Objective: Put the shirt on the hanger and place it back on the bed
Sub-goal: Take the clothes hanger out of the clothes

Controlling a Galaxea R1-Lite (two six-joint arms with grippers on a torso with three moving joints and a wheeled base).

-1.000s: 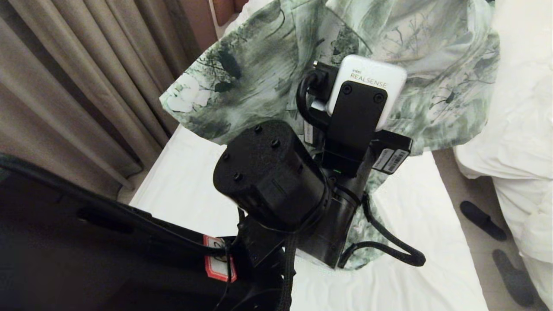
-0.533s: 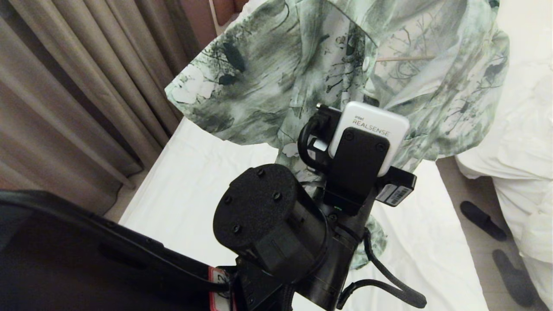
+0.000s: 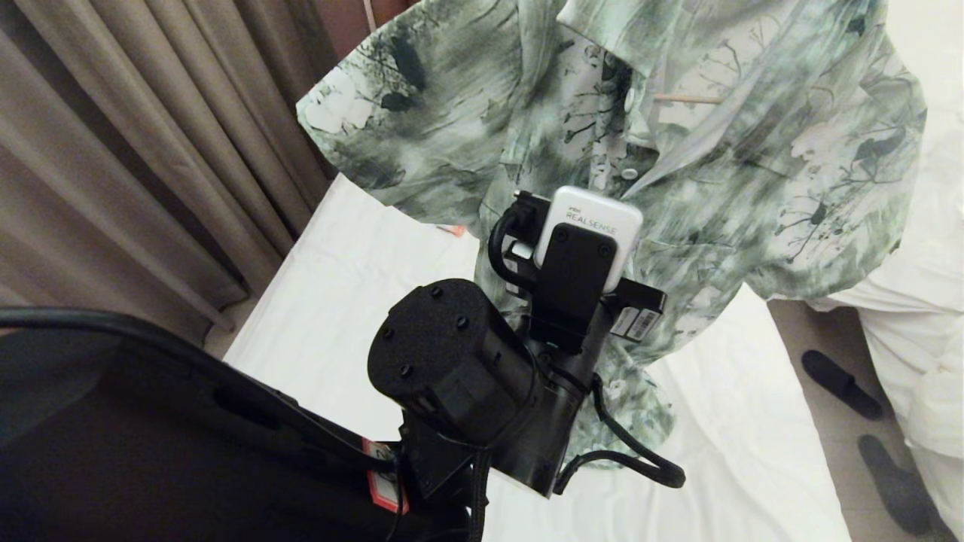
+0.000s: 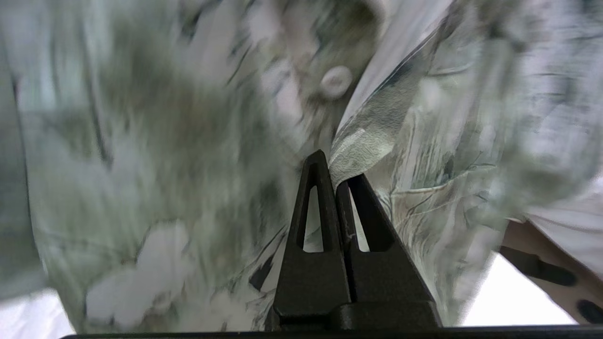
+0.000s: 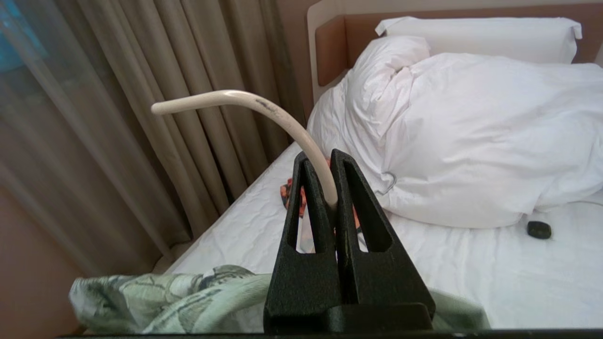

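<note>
The green-and-white floral shirt (image 3: 527, 113) hangs spread above the bed (image 3: 354, 301), front and white buttons facing me. A cream bar of the hanger (image 3: 689, 98) shows inside the open collar. In the head view the left wrist camera (image 3: 587, 233) sits in front of the shirt's lower front and hides the fingers. In the left wrist view, the left gripper (image 4: 337, 172) is shut on a fold of the shirt (image 4: 165, 141) just below a button (image 4: 336, 81). My right gripper (image 5: 325, 165) is shut on the hanger (image 5: 264, 106) at its curved hook, with the shirt (image 5: 165, 292) beneath it.
Beige curtains (image 3: 151, 150) run along the bed's left side. A second white bed (image 3: 904, 301) stands at the right, with dark slippers (image 3: 840, 384) on the floor between. At the head of the bed (image 5: 471, 263) lie the bunched duvet (image 5: 471, 132), an orange-red garment (image 5: 286, 193) and a small black object (image 5: 538, 229).
The shirt has swung to the right and opened out, so its buttoned front and collar now show. My left wrist has dropped lower along the shirt front and shifted slightly left.
</note>
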